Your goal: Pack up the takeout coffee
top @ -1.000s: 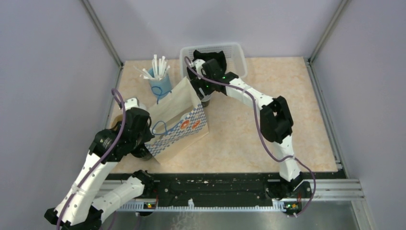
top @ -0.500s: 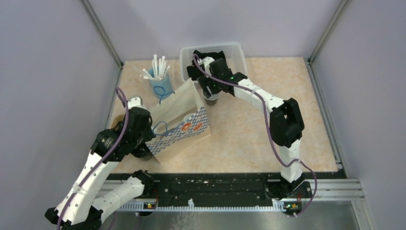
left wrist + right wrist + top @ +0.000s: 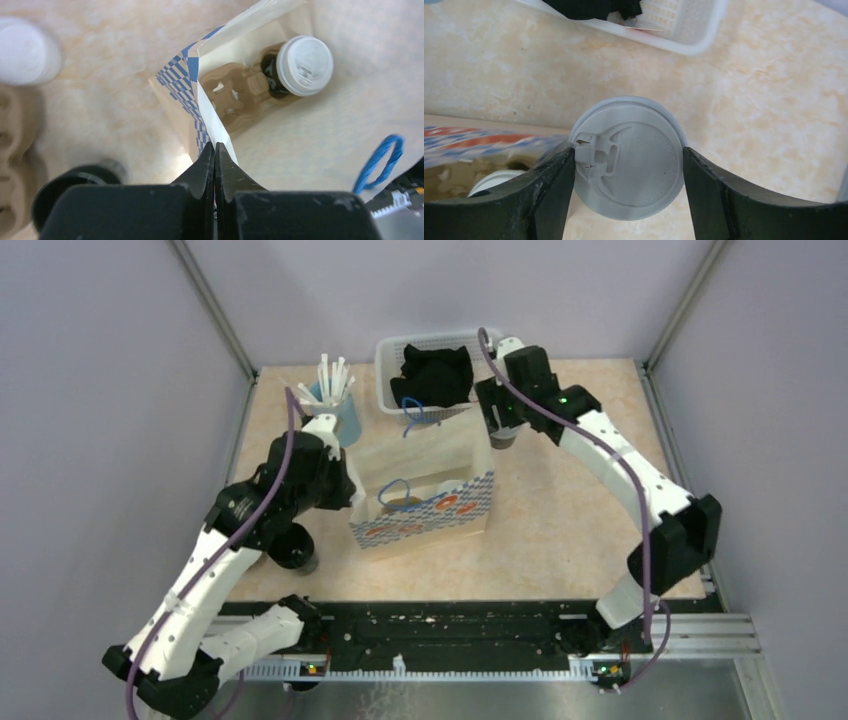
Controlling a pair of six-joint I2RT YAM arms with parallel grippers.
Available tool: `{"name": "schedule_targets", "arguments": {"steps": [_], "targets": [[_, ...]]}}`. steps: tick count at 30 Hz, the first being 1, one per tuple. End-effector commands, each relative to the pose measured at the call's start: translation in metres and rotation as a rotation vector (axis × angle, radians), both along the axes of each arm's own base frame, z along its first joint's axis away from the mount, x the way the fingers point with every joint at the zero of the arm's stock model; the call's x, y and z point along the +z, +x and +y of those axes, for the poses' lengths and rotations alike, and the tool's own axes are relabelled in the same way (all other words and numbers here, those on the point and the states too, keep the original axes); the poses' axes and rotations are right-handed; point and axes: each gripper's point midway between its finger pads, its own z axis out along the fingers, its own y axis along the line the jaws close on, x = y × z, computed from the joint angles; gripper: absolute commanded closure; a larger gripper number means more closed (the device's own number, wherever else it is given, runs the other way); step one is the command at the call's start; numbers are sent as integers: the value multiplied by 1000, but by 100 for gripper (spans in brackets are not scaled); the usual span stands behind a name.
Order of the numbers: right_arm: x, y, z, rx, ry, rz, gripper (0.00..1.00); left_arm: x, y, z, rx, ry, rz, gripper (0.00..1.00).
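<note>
A paper bag (image 3: 430,522) with a blue check pattern stands open mid-table. My left gripper (image 3: 352,490) is shut on its left rim (image 3: 210,125). Inside the bag sits a brown pulp carrier (image 3: 232,95) with one white-lidded cup (image 3: 304,65) in it. My right gripper (image 3: 503,425) is shut on a second cup with a pale grey lid (image 3: 634,150), one finger (image 3: 549,185) on each side, just off the bag's far right corner. A third white lid (image 3: 25,50) and another brown carrier (image 3: 12,150) show at the left of the left wrist view.
A white basket (image 3: 495,345) with black items stands at the back. A blue holder of white straws (image 3: 335,405) is at the back left. A black-topped cup (image 3: 297,550) stands under my left arm near the front left.
The bag went from tilted to upright and shifted right, its rim raised by my left gripper. My right gripper carried its cup from behind the bag to its right corner.
</note>
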Motion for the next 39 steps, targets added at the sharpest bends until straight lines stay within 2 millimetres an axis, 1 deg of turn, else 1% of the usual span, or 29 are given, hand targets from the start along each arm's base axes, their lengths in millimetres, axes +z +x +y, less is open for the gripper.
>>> {"name": "schedule_targets", "arguments": {"steps": [1, 3, 5, 7, 9, 10, 13, 15, 18, 20, 22, 24, 26, 29, 31, 34, 35, 36, 39], "targets": [[74, -46, -45, -78, -5, -93, 28, 37, 16, -52, -240, -116, -94, 100], [101, -64, -62, -109, -7, -129, 28, 37, 22, -53, -207, -132, -93, 100], [128, -79, -78, -130, -5, -172, 28, 35, 27, -51, -162, -143, -92, 100], [155, -92, -84, -96, 8, -223, 29, 36, 29, -51, -144, -154, -95, 100], [181, -105, -80, -32, 51, -265, 31, 41, 30, -52, -141, -166, -112, 100], [194, -111, -73, 19, 88, -286, 32, 44, 31, -52, -141, -171, -121, 100], [229, -135, -43, 217, 215, -332, 36, 50, 32, -52, -152, -163, -138, 100], [243, -152, -22, 346, 304, -342, 36, 50, 33, -52, -162, -150, -144, 100], [254, -180, 9, 512, 418, -323, 36, 50, 33, -52, -180, -132, -157, 100], [255, -194, 28, 590, 458, -313, 36, 53, 34, -52, -195, -129, -186, 100], [250, -208, 49, 649, 498, -280, 36, 57, 36, -53, -215, -129, -225, 100], [240, -216, 67, 700, 498, -259, 36, 62, 37, -54, -229, -138, -271, 100], [225, -223, 87, 751, 478, -238, 35, 64, 36, -55, -245, -149, -313, 100], [202, -221, 108, 783, 385, -237, 37, 67, 34, -54, -257, -152, -364, 100], [189, -219, 118, 793, 304, -258, 38, 66, 34, -48, -249, -135, -393, 100], [172, -215, 125, 802, 185, -296, 39, 65, 32, -42, -253, -113, -453, 100], [165, -216, 127, 813, 145, -303, 39, 65, 32, -41, -258, -106, -474, 100], [157, -216, 129, 818, 101, -310, 39, 64, 34, -35, -235, -86, -494, 100], [136, -226, 137, 866, -25, -320, 39, 63, 34, -31, -229, -69, -523, 100]]}}
